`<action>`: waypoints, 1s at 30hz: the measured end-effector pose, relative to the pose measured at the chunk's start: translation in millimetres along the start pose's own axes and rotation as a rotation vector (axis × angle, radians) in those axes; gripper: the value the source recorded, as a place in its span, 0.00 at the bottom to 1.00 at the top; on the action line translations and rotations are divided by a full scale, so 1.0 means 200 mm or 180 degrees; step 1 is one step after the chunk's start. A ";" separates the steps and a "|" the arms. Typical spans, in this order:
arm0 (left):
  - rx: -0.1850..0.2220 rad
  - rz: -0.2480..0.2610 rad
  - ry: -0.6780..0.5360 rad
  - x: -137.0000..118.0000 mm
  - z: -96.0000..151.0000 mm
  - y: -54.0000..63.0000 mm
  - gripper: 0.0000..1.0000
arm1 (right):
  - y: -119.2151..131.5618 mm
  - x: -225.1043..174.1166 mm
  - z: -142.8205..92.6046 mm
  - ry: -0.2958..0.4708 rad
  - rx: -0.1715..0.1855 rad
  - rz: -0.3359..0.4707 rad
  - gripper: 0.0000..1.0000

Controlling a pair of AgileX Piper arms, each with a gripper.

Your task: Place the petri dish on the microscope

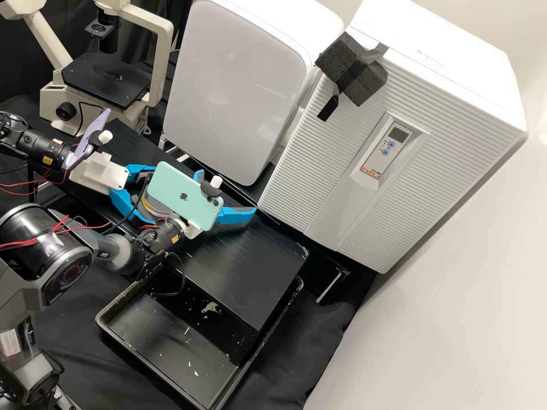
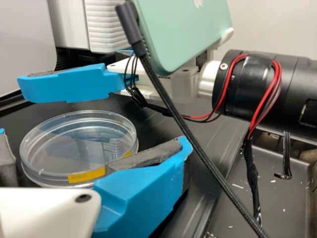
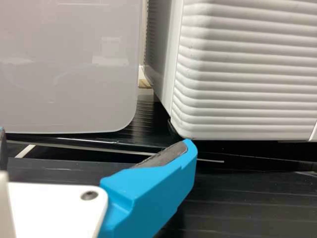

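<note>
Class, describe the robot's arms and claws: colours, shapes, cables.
Left arm and right arm: dark grey and black, red wires. Left claw and right claw: white, with angular bright blue fingers and dark pads. Mounted: a purple phone left, mint-green phone right.

The left arm (image 1: 43, 147) and right arm (image 1: 43, 245) are dark grey to black with rounded joints, yellow labels and red wires. The left gripper (image 1: 152, 195) and right gripper (image 1: 228, 191) have white housings with dark screws, and angular bright blue fingers (image 3: 153, 193) with grey pads (image 2: 143, 154). The left forearm, partly cut off, seems glossy.
</note>
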 end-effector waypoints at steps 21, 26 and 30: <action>0.0151 0.0072 0.0090 0.00 -0.01 0.01 0.00 | 0.00 0.00 0.00 0.0000 0.0000 0.0000 1.00; 0.0151 0.0077 0.0095 0.00 -0.01 0.01 0.00 | 0.00 0.00 0.00 0.0000 0.0000 0.0000 1.00; 0.0151 0.0077 0.0095 0.00 -0.01 0.01 0.00 | 0.00 0.00 0.00 0.0000 0.0000 0.0000 1.00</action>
